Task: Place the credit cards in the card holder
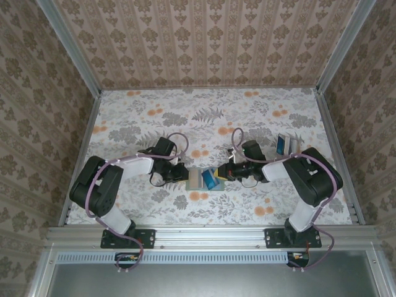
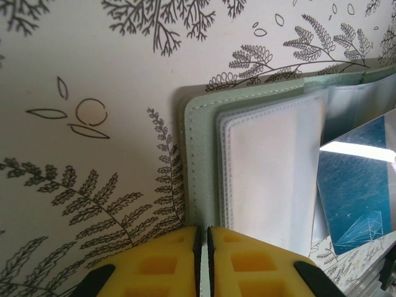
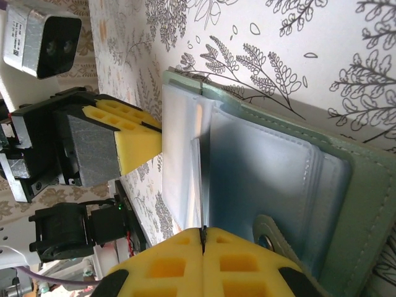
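Holder (image 1: 197,178): lay open on the tabletop (image 1: 185,111), lower centre of the top view, between the two hands.
Card (image 2: 356,198): blue and glossy, at the right edge of the left wrist view. Its leading edge was among the clear sleeves (image 2: 272,167); I judged it not yet seated.
Other cards (image 1: 286,145): right of centre in the top view, close to the right arm.
Handling: the card looked light, stiff and slick, best pinched by its trailing edge. The holder looked soft and floppy, its sleeves thin and apt to buckle, so the cover edge was the place to hold.
Left hand (image 2: 202,234): low, reaching in from the left, nearly shut, apparently pinching the holder's green cover edge.
Right hand (image 3: 203,234): reaching in from the right, clamped on the card, seen edge-on.
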You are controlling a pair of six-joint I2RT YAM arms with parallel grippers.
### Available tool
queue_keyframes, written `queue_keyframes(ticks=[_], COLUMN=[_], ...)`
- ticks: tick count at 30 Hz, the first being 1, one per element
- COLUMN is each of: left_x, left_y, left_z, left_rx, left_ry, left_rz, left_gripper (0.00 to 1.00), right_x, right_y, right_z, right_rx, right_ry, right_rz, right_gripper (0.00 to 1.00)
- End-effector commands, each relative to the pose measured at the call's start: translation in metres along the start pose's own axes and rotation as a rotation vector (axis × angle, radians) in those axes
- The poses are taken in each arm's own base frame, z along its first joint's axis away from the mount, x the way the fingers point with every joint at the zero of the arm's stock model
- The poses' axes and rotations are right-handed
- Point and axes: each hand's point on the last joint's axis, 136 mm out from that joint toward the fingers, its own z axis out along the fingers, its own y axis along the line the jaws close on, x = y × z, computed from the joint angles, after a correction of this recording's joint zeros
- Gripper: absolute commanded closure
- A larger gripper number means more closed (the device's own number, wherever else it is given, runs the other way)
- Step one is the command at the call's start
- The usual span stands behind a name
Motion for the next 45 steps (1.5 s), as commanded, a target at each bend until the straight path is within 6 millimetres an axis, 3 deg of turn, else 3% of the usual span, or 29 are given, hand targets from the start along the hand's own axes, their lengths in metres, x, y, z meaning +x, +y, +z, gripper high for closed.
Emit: queue_keyframes(ticks=[1,9,18,27,32,45], left_x=[0.003,0.004,0.002,0.007,0.010,0.009], left_y=[0.007,0.008,0.008,0.008,0.010,0.010], left_z=[0.003,0.004,0.003,0.008,0.006,0.006], left_rx=[-0.023,-0.026,-0.010,0.013,0.004,0.007], left_ry=[0.024,0.027,-0.008,0.006,0.004,0.003], left_rz=[0.001,-0.004,-0.013,-0.032,-0.032,-0.033], left_gripper=[0.86,0.87,0.89,0.97,0.97,1.00], right_x=[-0.005,-0.008,-0.022,-0.018,-0.019,0.006], right_y=[0.004,-0.006,-0.016,-0.023,-0.013,-0.014], right_z=[0.007,0.007,0.012,0.030,0.027,0.022], right_rx=[-0.015,0.033,0.072,0.113,0.103,0.179], right_ry=[0.009,-0.023,-0.178,-0.246,-0.279,-0.367], right_rz=[-0.002,0.025,0.095,0.126,0.115,0.173], right_gripper=[1.00,1.00,1.00,1.00,1.00,0.95])
